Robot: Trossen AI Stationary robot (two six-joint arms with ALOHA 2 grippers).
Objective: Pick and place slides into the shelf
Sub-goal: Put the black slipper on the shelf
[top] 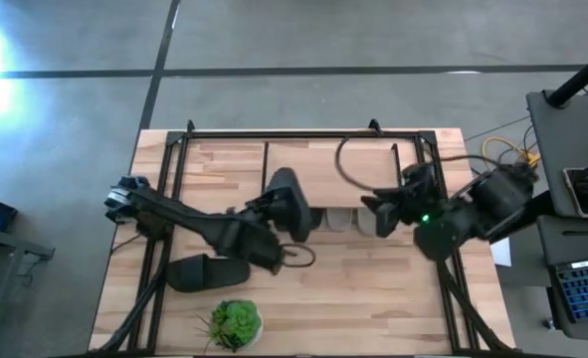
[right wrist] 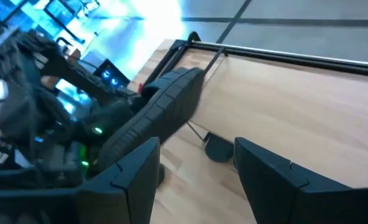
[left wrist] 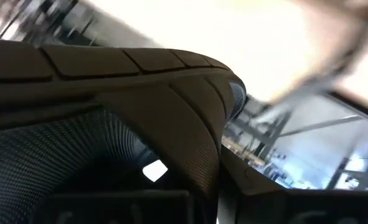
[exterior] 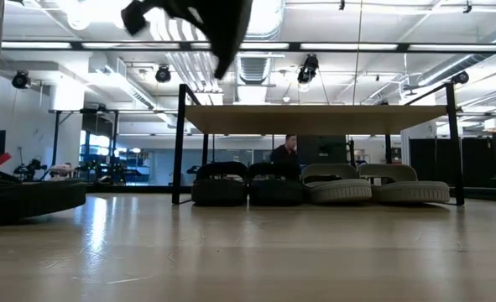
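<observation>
Left gripper (top: 277, 207) pinches a black slide (top: 290, 202) (lifted) beside the shelf (top: 303, 159).

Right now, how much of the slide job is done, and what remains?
Done: two dark slides and two light grey slides sit under the shelf. In hand: the left hand is shut on a black slide, raised above the table. Left: one black slide beside the plant. The right hand waits open.

The wooden table (top: 373, 288) carries the shelf (top: 303, 164), slides (top: 206, 270) and plant (top: 236, 322).
</observation>
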